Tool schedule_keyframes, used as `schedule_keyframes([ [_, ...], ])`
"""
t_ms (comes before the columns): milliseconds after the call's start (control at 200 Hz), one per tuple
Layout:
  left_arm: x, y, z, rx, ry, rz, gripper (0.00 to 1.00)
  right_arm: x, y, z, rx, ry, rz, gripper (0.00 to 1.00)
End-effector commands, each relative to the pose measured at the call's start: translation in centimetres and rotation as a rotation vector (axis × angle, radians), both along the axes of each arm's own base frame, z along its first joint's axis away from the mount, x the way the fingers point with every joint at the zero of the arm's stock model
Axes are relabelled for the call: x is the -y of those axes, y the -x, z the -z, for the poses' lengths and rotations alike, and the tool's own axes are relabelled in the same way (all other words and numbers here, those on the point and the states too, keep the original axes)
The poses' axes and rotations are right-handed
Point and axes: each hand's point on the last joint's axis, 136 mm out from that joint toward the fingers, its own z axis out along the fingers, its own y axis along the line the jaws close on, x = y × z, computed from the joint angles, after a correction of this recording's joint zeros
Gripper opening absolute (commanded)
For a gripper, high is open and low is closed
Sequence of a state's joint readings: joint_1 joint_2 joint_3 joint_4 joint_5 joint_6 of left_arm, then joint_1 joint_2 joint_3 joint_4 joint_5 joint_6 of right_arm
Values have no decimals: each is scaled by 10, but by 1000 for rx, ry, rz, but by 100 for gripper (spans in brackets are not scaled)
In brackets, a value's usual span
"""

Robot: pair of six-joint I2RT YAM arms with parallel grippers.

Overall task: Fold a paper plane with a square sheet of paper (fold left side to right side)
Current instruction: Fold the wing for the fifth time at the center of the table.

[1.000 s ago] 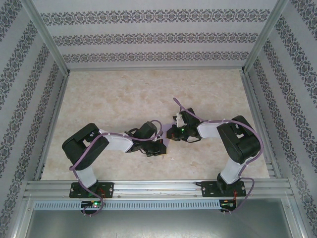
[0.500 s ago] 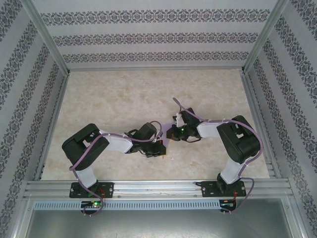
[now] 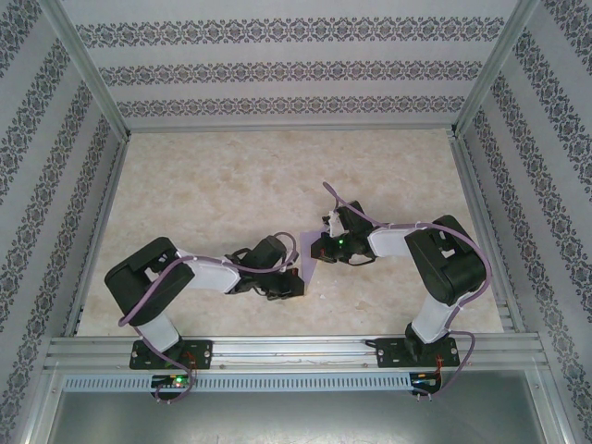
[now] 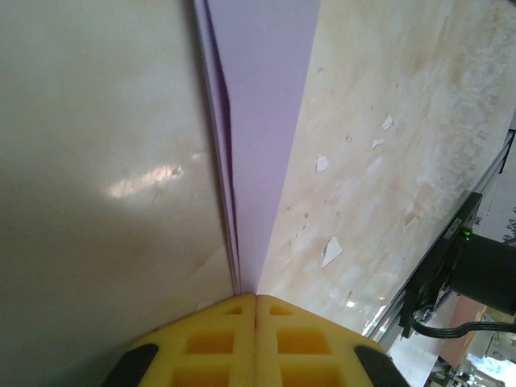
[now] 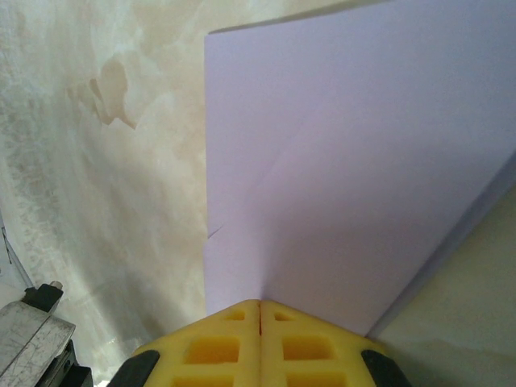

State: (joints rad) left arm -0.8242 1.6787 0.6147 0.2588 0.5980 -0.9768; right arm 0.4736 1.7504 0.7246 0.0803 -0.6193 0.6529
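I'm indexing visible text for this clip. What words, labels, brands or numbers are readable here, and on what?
No readable text. The lilac paper is unmarked; the wallpaper bears ornament, not letters; any marking on the arms is too small to read.

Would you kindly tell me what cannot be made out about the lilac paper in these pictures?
1. Top view: the left arm and right arm hide most of the thin lilac paper sheet; outline unclear.
2. Left wrist view: sheet edge-on, cut off by the top edge; layer count unclear.
3. Right wrist view: yellow fingers cover its near edge.
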Motion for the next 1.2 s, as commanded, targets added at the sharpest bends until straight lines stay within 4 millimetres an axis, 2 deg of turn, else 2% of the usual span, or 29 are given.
schedule_keyframes([
  [0, -10, 19, 9, -40, -41, 14, 4, 43, 32, 65, -128, 261, 34, 0],
  [150, -13, 22, 1, -20, -5, 3, 4, 43, 32, 63, -124, 260, 34, 0],
  [305, -12, 15, -24, 37, 13, 1, 4, 40, 30, 60, -122, 239, 34, 0],
  [445, -4, 1, -45, 80, 47, 1, 4, 38, 29, 58, -118, 234, 35, 0],
  [570, 8, -17, -53, 101, 68, 15, 4, 38, 29, 57, -117, 230, 35, 0],
  [705, 19, -32, -46, 105, 62, 34, 4, 37, 29, 56, -113, 223, 35, 0],
  [864, 16, -42, -25, 85, 11, 38, 4, 33, 27, 52, -111, 201, 31, 0],
  [1039, 6, -36, 0, 44, -49, 32, 3, 27, 24, 43, -94, 174, 21, 0],
  [1194, -6, -26, 16, 14, -80, 13, 2, 18, 15, 23, -55, 129, 8, 0],
])
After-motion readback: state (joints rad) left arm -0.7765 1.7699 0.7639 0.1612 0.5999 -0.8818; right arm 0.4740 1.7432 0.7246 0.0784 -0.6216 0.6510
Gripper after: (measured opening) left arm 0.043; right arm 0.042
